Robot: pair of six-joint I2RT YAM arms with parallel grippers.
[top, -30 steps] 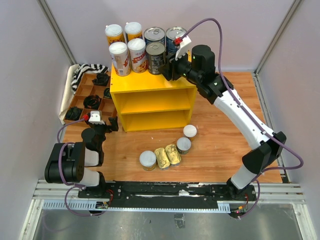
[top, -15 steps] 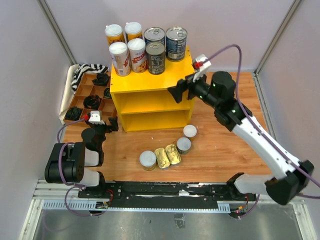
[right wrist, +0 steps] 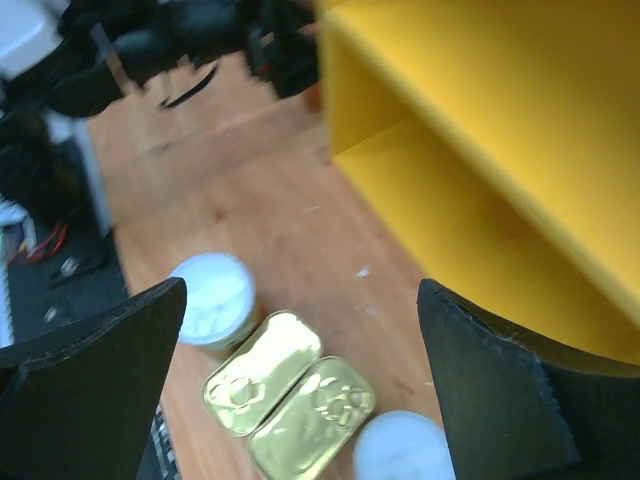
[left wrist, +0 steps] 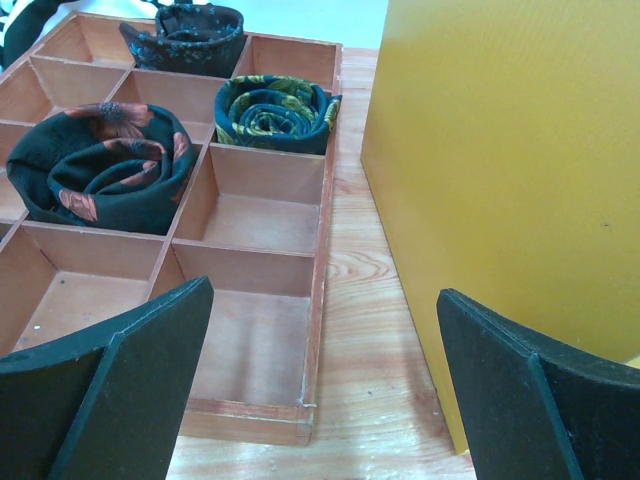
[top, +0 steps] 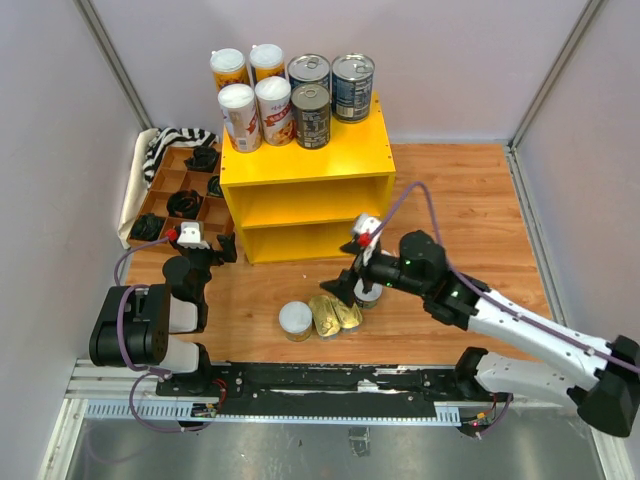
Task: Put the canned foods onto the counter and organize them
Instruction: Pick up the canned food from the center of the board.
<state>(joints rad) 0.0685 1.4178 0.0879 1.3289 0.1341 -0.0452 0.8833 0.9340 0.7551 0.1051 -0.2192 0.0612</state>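
Observation:
The yellow counter carries several canned foods on its top: tall white-lidded cylinders and silver-topped dark cans. On the table in front lie a short white-lidded can and two flat gold tins. My right gripper hovers open well above them. In the right wrist view the gold tins lie between the open right gripper's fingers, with a white lid to the left and another white lid at the bottom. My left gripper rests open and empty by the counter's left side.
A brown divided wooden tray with rolled dark cloths stands left of the counter, a striped cloth behind it. In the left wrist view the tray's edge runs close to the counter. Grey walls enclose the table.
My right gripper has opened, leaving a silver-topped can on the counter's top, and swung down and forward to hover over the tins on the table. The left arm is still.

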